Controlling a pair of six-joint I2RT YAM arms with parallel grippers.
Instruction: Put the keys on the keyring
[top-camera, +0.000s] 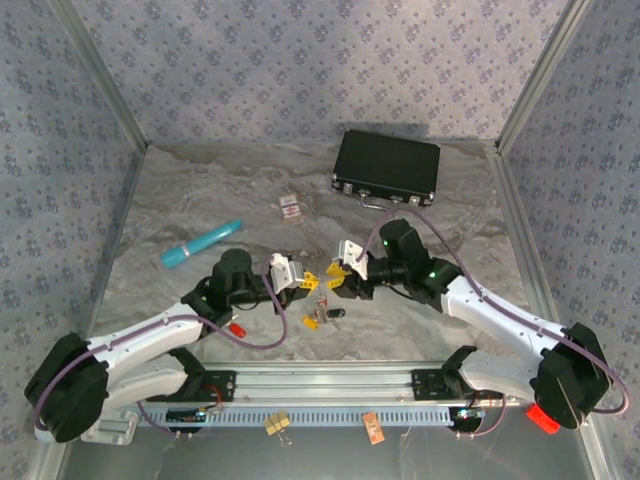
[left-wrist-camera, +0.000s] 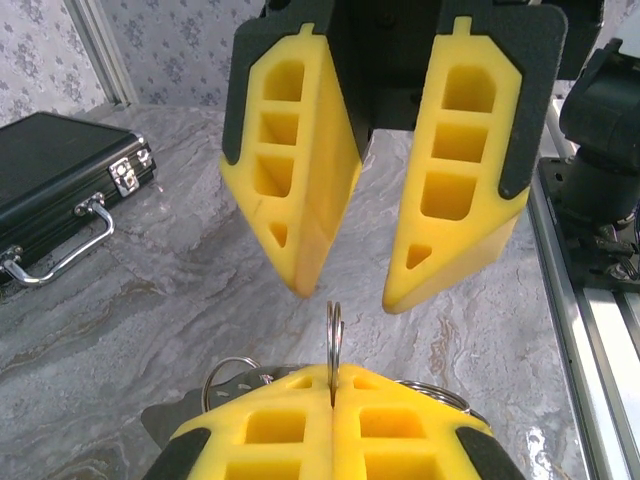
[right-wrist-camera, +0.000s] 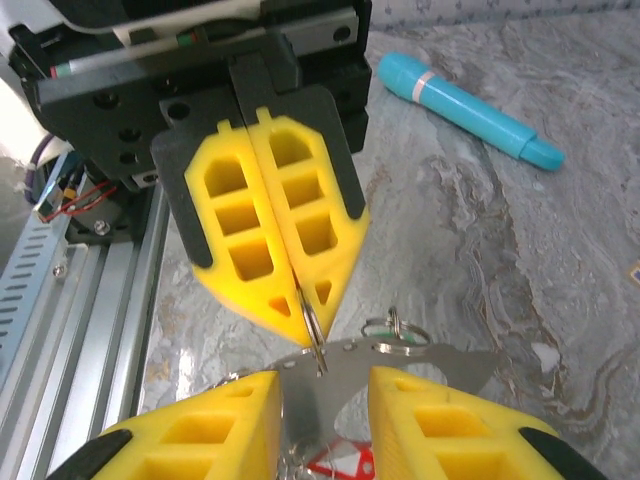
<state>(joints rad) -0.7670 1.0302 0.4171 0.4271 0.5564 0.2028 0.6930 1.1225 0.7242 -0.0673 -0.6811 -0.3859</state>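
Observation:
My left gripper (left-wrist-camera: 332, 385) is shut on a thin silver split ring (left-wrist-camera: 334, 335) standing edge-on between its fingertips. That ring hooks into a flat metal plate with holes (right-wrist-camera: 400, 358), which also carries other rings (right-wrist-camera: 395, 328). My right gripper (right-wrist-camera: 322, 385) faces it with jaws open, and the plate hangs below the fingertips. A red tag (right-wrist-camera: 345, 465) shows below the plate. Loose keys, one yellow-headed (top-camera: 314, 321) and one black (top-camera: 336, 313), lie on the table under the two grippers (top-camera: 308, 282) (top-camera: 338, 273). The plate belongs to the keyring.
A black case (top-camera: 387, 166) with a metal handle sits at the back right. A turquoise cylinder (top-camera: 200, 243) lies at the left, and a small red-and-white card (top-camera: 290, 207) behind the grippers. The aluminium rail (top-camera: 330, 385) runs along the near edge.

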